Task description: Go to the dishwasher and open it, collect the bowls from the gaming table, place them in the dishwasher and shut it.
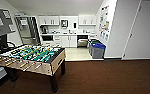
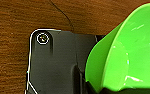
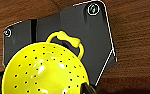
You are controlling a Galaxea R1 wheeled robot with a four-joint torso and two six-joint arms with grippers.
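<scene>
A green bowl (image 2: 131,50) fills the left wrist view and a yellow colander (image 3: 44,70) the right; whether either gripper grips cannot be told.

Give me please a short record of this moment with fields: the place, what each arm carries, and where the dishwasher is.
place: brown wood floor beside a foosball table, kitchenette ahead
left arm: green bowl close at the wrist camera, above the robot's base and wood floor
right arm: yellow perforated bowl with a handle, above the robot's base and wood floor
dishwasher: far end, under the counter, dark opening visible, seems open
bins: grey with blue lids, right of the kitchen floor
grip state: cannot tell
</scene>
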